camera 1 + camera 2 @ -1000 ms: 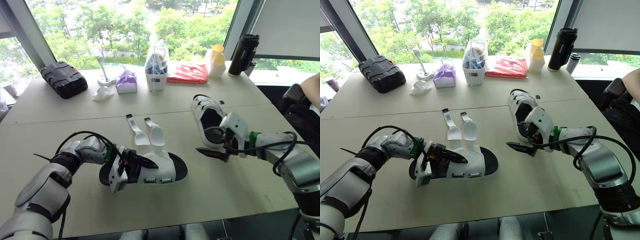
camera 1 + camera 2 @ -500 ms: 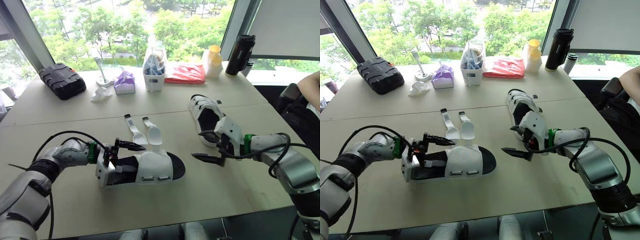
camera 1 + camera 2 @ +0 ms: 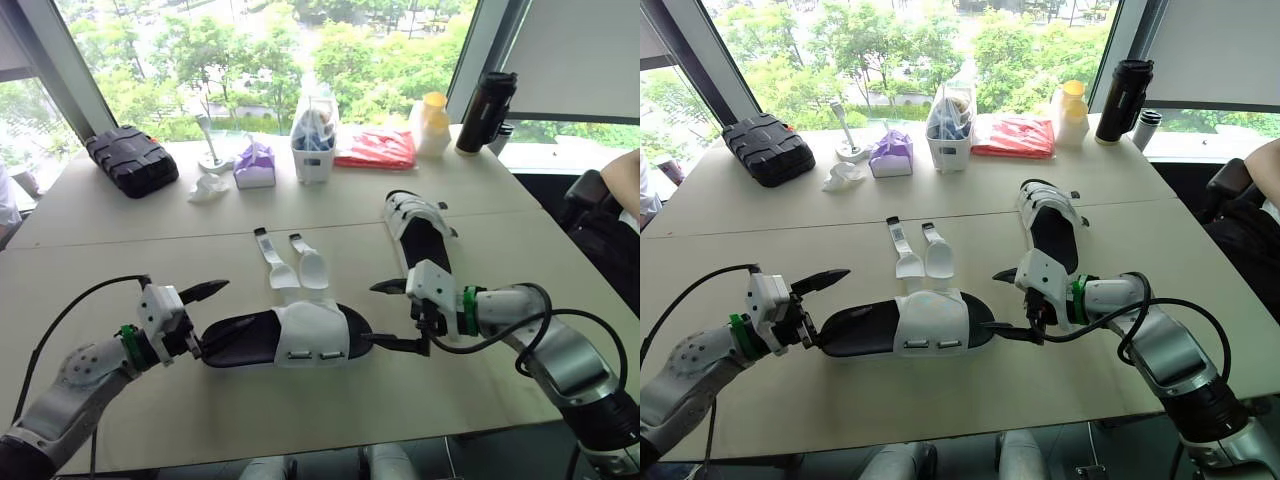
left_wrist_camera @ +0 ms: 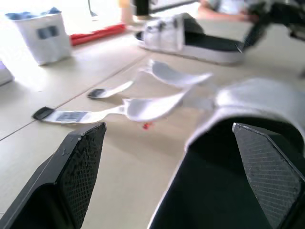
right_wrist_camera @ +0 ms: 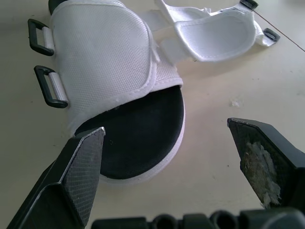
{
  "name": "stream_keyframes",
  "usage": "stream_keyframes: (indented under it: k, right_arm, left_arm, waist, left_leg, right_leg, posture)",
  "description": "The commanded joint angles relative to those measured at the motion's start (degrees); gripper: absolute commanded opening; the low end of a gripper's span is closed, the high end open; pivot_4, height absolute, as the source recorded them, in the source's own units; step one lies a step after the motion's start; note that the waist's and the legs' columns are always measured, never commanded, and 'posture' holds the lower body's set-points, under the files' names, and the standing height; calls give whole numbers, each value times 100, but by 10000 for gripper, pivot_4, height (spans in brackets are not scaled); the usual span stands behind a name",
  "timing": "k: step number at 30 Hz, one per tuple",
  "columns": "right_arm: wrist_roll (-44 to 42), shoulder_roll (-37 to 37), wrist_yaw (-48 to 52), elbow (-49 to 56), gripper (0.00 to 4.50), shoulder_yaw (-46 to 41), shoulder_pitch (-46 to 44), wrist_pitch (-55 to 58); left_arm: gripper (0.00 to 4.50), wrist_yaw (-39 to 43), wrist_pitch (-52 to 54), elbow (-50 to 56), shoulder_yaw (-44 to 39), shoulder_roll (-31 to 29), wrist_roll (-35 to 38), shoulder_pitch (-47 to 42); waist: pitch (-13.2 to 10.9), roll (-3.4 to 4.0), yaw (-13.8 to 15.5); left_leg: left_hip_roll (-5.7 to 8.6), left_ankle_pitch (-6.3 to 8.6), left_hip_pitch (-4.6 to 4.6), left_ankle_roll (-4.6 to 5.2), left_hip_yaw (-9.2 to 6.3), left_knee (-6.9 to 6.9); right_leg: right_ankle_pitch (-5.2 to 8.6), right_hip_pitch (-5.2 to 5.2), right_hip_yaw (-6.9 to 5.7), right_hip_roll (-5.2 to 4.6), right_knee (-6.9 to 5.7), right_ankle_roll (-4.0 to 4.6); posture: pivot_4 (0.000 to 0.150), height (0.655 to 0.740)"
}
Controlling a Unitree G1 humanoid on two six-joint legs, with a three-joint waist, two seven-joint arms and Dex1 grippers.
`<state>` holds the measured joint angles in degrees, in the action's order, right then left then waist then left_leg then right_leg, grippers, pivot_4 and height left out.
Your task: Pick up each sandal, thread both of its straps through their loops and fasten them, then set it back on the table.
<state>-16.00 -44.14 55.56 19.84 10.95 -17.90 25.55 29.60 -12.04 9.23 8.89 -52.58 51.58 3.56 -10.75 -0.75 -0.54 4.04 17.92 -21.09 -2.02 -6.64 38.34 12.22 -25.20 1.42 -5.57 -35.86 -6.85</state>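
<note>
Pickup stage: white mesh, black-soled sandal lies between my left pincer and right pincer, both spread; next I should grip and lift.

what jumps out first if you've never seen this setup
A white sandal lies mid-table with both straps splayed loose toward the window. The left end effector gapes open at its heel and the right end effector at its toe. A second sandal lies farther right.
</note>
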Motion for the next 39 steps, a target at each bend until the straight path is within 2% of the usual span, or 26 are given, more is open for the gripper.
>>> stream_keyframes:
  k: [1, 8, 14, 17, 23, 24, 32, 39]
  right_arm:
    - [143, 49, -11, 81, 45000, 25, 109, -290]
    - [120, 120, 40, 220, 45000, 84, 243, -268]
    - [67, 204, 122, 65, 45000, 97, 114, -267]
    - [64, 303, 190, -77, 35743, 142, 21, -269]
    - [230, 513, 279, -611, 7332, 233, -167, -575]
    - [267, 547, 295, -699, 1171, 253, -211, -626]
    - [488, 712, 626, -1067, 498, 651, -250, -1001]
    - [637, 1168, 780, -1592, 498, 935, -461, -1403]
  left_arm:
    - [44598, -746, 799, 755, -578, 691, 802, 186]
    - [44598, -1709, 1705, 1124, -1087, 2214, 1024, -121]
    - [44598, -1756, 2165, 1417, -1307, 2888, 985, -133]
    - [45000, -1747, 2410, 1557, -1413, 3068, 1082, -105]
    - [45000, -1717, 2753, 1724, -1551, 3230, 1034, -71]
    - [45000, -1720, 2814, 1742, -1584, 3240, 1037, -84]
    - [45000, -1934, 3501, 1643, -1888, 3222, 1403, -259]
    - [45000, -1925, 4479, 621, -2188, 3148, 2213, -929]
  waist:
    - [2, 2, -6]
    - [3, 1, -4]
    - [4, -2, -1]
    - [4, -2, -6]
    - [4, -2, -3]
    - [4, -2, -1]
    - [4, -2, -5]
    - [5, -2, -16]
  left_leg:
    - [2, 0, 3, 0, 0, 0]
    - [6, 1, 75, 0, 4, -10]
    - [7, 0, 76, -1, 4, -9]
    - [6, 0, 75, -1, 3, -10]
    - [6, 0, 74, -1, 4, -10]
    - [6, 0, 73, -1, 4, -10]
    - [6, 1, 73, -1, 2, -11]
    - [7, 0, 76, -3, -2, -11]
  right_leg:
    - [0, 2, 0, 0, 1, 0]
    - [1, 68, 1, 4, 13, 2]
    - [1, 81, -1, 6, 33, 2]
    - [1, 81, -1, 7, 36, 2]
    - [1, 81, -1, 7, 42, 2]
    - [1, 81, -1, 7, 42, 2]
    - [1, 81, -1, 7, 43, 2]
    - [1, 81, -2, 9, 43, 2]
  posture:
    - [1500, 7400]
    - [1500, 7400]
    - [1500, 7400]
    - [1500, 7400]
    - [1500, 7400]
    - [1500, 7400]
    - [1500, 7400]
    - [1500, 7400]
